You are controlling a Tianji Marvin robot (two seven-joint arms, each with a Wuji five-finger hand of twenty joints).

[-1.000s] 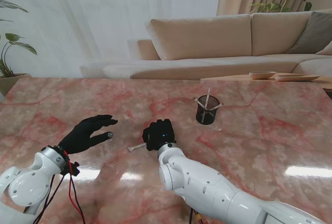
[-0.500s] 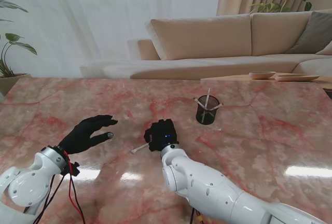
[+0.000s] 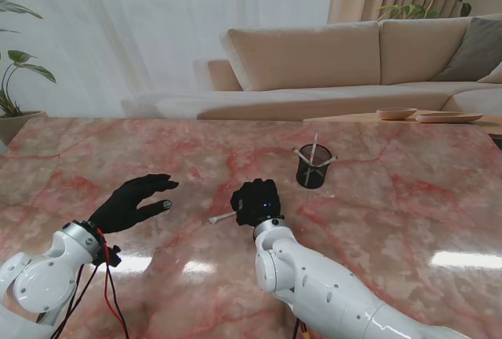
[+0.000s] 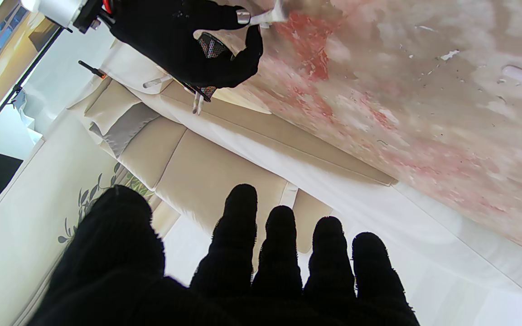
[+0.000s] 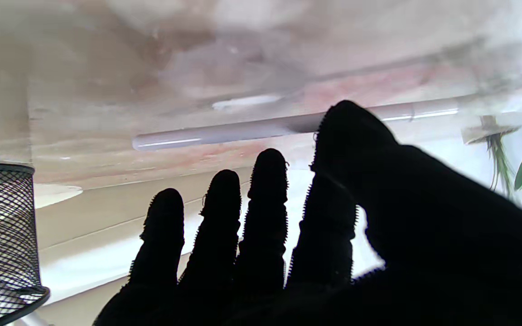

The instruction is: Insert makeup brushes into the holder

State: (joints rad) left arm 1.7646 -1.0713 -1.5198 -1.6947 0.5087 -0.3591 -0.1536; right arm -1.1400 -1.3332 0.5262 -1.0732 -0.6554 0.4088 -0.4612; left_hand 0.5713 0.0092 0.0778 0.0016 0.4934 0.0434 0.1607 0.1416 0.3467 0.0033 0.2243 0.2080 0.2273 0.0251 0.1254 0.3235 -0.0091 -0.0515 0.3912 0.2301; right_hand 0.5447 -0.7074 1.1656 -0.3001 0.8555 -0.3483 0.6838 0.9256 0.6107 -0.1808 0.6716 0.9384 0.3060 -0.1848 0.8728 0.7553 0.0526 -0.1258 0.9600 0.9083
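1. Right hand: sits over the middle of the table, knuckles up, fingers curled down on a white makeup brush. In the right wrist view the handle runs across just beyond the fingertips, with the thumb crossing it. Judged a grip on the brush; whether the brush is clear of the marble cannot be told.
2. Brush position: the free end sticks out to the left of the right hand, near the table surface, well short of the holder.
3. Left hand: hovers to the left, well apart from the brush, fingers spread and slightly bent, holding nothing.
4. Holder: black mesh cup, upright, farther from me and to the right of the right hand. Two or three white brushes already lean inside it.
5. Progress, as judged: part done. Some brushes are placed; the one under the right hand is not yet inserted. It needs lifting, tipping upright and carrying to the cup's mouth. No other loose brush is made out.
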